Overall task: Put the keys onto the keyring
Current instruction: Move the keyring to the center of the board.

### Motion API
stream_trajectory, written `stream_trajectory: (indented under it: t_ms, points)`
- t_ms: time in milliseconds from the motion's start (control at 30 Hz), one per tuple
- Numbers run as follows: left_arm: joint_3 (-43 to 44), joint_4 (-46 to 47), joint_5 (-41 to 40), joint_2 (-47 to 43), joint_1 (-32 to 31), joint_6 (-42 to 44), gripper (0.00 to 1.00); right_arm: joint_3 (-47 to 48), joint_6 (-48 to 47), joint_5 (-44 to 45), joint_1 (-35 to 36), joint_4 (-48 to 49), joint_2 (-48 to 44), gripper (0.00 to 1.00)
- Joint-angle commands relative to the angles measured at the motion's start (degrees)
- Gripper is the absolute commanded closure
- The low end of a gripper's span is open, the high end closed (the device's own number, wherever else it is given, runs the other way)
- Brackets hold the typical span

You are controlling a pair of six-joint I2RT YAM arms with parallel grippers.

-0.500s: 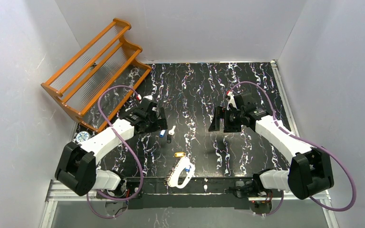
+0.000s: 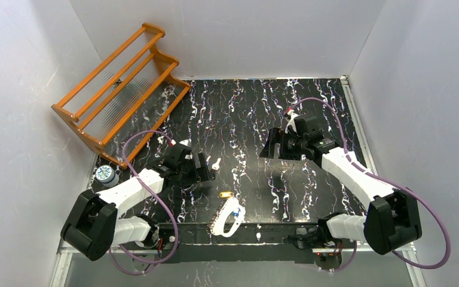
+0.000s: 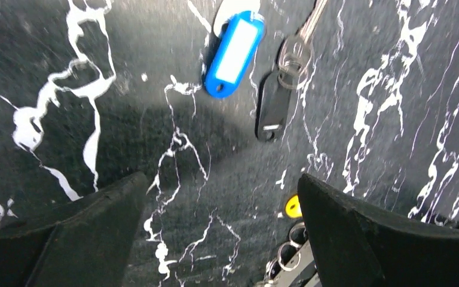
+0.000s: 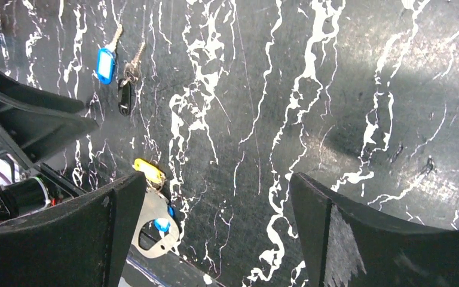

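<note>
**Black fingers spread above the loose keys**

Black and set wide apart, the left gripper [image 3: 221, 182] hangs low over the marbled table [image 3: 394, 119] with nothing between its fingers. I read that broad stance as readiness to come down on a key.

Just ahead of its fingertips two keys lie side by side. One is a blue-tagged key [image 3: 234, 54]. The other is a black-tagged key [image 3: 273, 104], with its metal ring and blade pointing away from the tool. The blue-tagged key's head is partly tucked behind the blue tag in the wrist view. A yellow-tagged key [image 3: 293, 206] rests close to the inner face of one finger.

Back toward the arm's base, well apart from the fingertips, the keyring [image 2: 230, 218] lies flat near the table's front edge. A small blue piece sits at its loop, and I cannot tell whether that piece is threaded on.

The right gripper [image 4: 215, 176] is likewise spread and empty. It is tilted so that its camera looks across at the left arm, probably waiting to steady the ring. In its wrist view the keyring is the nearest thing to its fingers and the blue and black tags are the farthest.

The loose keys lie away from the ring, so most of the task appears undone. The tags lie flush on the table, and a pinch on one may slide off.
</note>
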Motion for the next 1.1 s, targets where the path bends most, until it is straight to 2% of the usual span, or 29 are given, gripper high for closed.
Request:
stream_trajectory:
  t_ms: [0, 100, 167, 400, 567, 767, 1067]
  points:
    - [-3.5, 4.6, 9.3, -1.2, -0.1, -3.3, 0.06, -2.6, -0.2, -3.3, -0.1, 3.1, -0.4, 0.01]
    - [-5.7, 5.2, 11.2, -3.4, -0.2, -4.4, 0.06, -4.2, -1.9, -7.1, 1.2, 4.1, 0.5, 0.01]
    - [-6.9, 5.6, 11.1, -5.7, -0.2, -4.4, 0.06, -4.4, -2.9, -6.5, 4.8, 4.3, 1.4, 0.01]
    - [-5.3, 5.6, 8.3, -13.4, -0.2, -2.3, 0.06, -1.0, -4.0, 1.3, 23.0, 2.9, 9.2, 0.02]
    - [-1.4, 4.2, 3.1, -20.4, -0.2, -1.9, 0.05, 2.6, -4.9, 10.7, 34.9, -1.0, 14.7, 0.05]
    - [2.8, 0.0, -3.4, -25.4, -0.2, -2.9, 0.04, 4.2, -4.5, 21.1, 41.1, -2.6, 17.8, 0.08]
    - [5.6, -5.1, -8.8, -26.2, -0.2, -2.8, 0.03, 3.3, -6.0, 23.0, 47.0, -1.1, 20.1, 0.12]
